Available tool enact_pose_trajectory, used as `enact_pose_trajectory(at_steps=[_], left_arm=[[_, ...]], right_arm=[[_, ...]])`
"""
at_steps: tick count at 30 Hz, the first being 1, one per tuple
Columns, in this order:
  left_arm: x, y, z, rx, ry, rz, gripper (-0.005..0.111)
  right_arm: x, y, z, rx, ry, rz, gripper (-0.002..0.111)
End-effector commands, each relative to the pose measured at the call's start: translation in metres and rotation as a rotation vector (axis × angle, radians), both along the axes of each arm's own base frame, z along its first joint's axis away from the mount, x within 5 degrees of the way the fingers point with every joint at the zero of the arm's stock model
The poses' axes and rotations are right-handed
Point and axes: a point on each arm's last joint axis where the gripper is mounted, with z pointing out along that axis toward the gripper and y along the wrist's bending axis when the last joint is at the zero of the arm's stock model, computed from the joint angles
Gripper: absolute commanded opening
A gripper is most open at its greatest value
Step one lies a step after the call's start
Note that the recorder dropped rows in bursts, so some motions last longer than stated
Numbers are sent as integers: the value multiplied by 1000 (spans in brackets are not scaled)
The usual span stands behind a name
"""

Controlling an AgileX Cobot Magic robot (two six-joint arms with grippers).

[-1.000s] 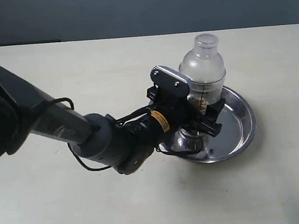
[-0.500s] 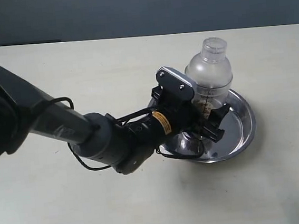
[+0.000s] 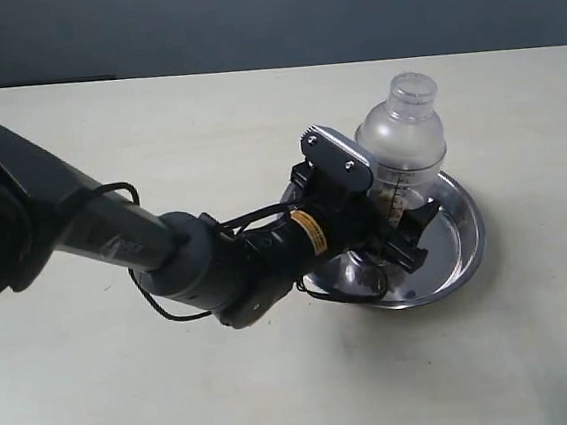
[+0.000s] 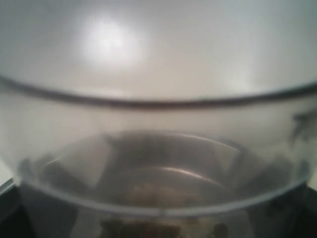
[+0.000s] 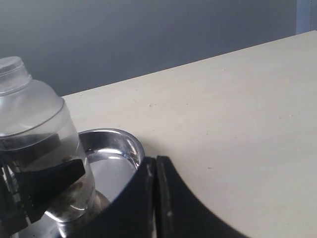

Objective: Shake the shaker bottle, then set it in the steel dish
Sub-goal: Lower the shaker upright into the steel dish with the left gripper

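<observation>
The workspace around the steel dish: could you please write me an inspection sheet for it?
Surface: beige table, bare and matt.
Job's things: bottle, roughly upright, capped, its base down inside the dish; whether it touches the bottom is unclear.
Clutter: nothing seen.
Grippers: left gripper, jaws clamped on the bottle's lower body; right gripper, jaws shut and empty, off to the side of the dish.
Cables: black cable looping along the left arm, reaching the rim of the dish.
Surroundings: dark grey wall behind the table.
</observation>
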Motion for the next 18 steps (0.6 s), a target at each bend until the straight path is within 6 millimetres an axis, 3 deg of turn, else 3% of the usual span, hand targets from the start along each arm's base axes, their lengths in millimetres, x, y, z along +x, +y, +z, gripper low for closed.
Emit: enact_pose_trajectory(at_steps=[1, 10, 18], left_arm=[[-1, -1, 1, 18, 4, -21, 75], [-1, 0, -3, 40, 47, -2, 75], [-2, 1, -6, 66, 67, 0, 101]], right_arm=[[0, 0, 1, -7, -13, 1, -1], [0, 0, 1, -7, -13, 1, -1], [0, 0, 1, -7, -13, 1, -1]])
